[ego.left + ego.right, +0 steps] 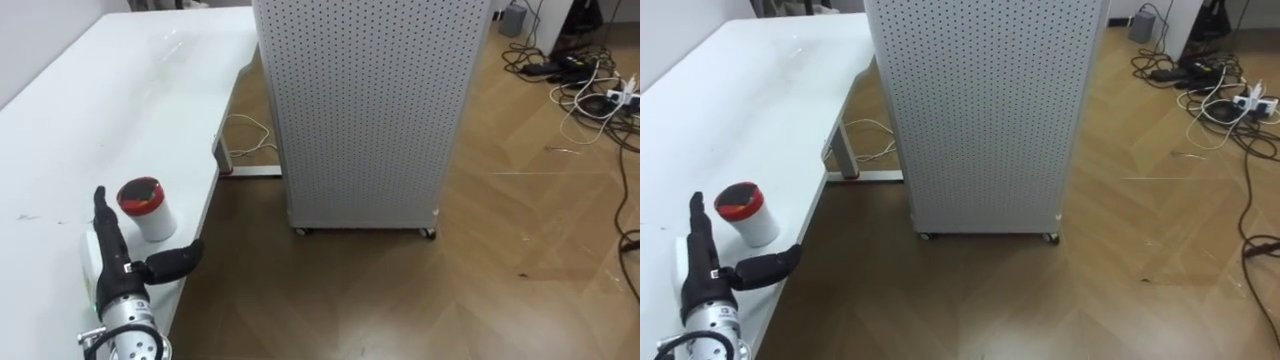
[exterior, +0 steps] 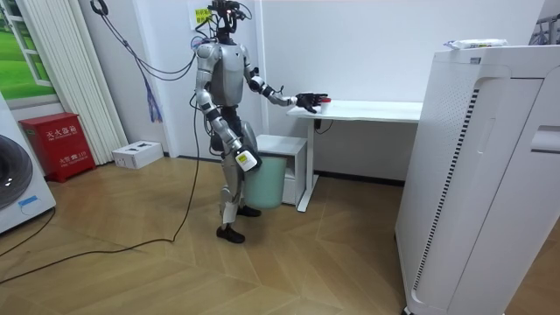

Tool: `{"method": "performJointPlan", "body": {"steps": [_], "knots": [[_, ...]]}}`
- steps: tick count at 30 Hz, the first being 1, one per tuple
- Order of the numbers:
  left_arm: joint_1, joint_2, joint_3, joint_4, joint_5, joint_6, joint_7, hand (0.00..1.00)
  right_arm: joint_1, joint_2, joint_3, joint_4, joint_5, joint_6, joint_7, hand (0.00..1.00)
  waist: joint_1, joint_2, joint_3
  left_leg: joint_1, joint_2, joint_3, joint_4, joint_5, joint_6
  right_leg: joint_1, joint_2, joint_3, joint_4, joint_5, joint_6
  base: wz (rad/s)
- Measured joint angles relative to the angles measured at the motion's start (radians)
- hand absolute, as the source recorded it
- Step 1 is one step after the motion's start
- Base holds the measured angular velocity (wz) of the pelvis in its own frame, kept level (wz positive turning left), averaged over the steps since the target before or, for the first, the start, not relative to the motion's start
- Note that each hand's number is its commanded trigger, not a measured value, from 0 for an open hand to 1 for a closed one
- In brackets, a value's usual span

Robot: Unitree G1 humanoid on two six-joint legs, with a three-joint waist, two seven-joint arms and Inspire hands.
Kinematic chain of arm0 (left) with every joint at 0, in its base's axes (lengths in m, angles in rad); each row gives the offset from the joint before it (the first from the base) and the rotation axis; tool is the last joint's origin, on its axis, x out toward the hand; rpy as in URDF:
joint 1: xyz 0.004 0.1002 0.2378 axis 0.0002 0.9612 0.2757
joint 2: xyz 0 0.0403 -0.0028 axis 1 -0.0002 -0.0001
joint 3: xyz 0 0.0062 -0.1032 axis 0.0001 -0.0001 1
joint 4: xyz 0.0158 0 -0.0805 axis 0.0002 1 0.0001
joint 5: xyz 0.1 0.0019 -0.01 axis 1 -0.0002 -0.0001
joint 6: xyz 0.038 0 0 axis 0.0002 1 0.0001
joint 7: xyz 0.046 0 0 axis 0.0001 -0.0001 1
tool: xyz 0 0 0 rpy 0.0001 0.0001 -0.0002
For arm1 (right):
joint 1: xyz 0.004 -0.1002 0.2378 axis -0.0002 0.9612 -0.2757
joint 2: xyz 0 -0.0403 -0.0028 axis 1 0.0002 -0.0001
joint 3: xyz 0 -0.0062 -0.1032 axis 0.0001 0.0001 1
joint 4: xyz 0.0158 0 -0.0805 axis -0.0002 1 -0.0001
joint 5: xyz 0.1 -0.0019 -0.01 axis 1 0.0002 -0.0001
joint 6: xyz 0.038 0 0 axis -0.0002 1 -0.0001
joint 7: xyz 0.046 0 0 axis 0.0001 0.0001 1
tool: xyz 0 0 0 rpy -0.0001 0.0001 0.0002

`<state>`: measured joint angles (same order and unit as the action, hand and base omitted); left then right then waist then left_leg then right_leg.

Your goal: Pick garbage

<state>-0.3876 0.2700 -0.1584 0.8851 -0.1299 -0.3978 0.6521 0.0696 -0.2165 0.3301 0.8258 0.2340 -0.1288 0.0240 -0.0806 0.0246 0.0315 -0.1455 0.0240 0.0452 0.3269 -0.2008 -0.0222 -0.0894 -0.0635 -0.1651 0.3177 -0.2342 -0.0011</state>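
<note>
The robot is standing at the end of the counter, holding its left hand out beside a red-lidded cup.

At the counter's near edge the left hand is held wide open, fingers stretched straight over the counter top and the thumb splayed out over the edge, gripping nothing. The small white cup is standing upright on the counter just past the gap between thumb and fingers, close to that same edge, and I cannot tell whether the fingers are touching it. The right hand is hanging by the robot's hip, holding a green bin by its rim beside the counter. Beyond the counter's edge a tall white perforated cabinet is standing on the wooden floor. Farther off from the counter, loose cables are lying on the floor.
</note>
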Motion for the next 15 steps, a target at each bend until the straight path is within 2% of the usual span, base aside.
{"method": "performJointPlan", "body": {"steps": [3, 8, 12, 15], "knots": [[-0.021, 0.007, -0.001, 0.0, -0.009, 0.001, 0.0, 0.0, -0.001, -0.002, 0.001, -0.001, -0.001, 0.0, 0.0, 1.0, 0.0, -0.002, -0.0007, -0.004, 0.0, 0.003, 0.0, 0.0, 0.0, -0.003, 0.0, 0.0, -0.001, 0.0, 0.0, 0.0], [-0.084, 0.054, -0.002, 0.031, -0.022, 0.001, 0.015, 0.0, -0.008, -0.016, 0.01, -0.023, 0.0, 0.0, -0.009, 1.0, -0.005, -0.003, -0.0014, -0.029, 0.002, 0.01, 0.013, 0.0, 0.0, -0.03, -0.001, 0.002, 0.01, 0.002, 0.0, -0.02], [-0.135, 0.064, -0.002, 0.088, -0.036, 0.0, 0.031, 0.0, -0.021, -0.032, 0.043, -0.023, 0.001, 0.0, -0.042, 1.0, -0.006, -0.003, -0.0005, -0.027, 0.005, 0.036, 0.013, 0.0, 0.0, -0.029, -0.001, 0.011, 0.009, 0.002, 0.0, -0.02], [-0.162, 0.064, -0.003, 0.125, -0.067, 0.0, 0.039, 0.0, -0.036, -0.046, 0.059, -0.018, 0.005, -0.001, -0.043, 1.0, -0.007, -0.003, 0.0017, -0.027, 0.006, 0.036, 0.013, -0.001, 0.002, -0.029, -0.001, 0.012, 0.009, 0.002, 0.001, -0.02]]}}
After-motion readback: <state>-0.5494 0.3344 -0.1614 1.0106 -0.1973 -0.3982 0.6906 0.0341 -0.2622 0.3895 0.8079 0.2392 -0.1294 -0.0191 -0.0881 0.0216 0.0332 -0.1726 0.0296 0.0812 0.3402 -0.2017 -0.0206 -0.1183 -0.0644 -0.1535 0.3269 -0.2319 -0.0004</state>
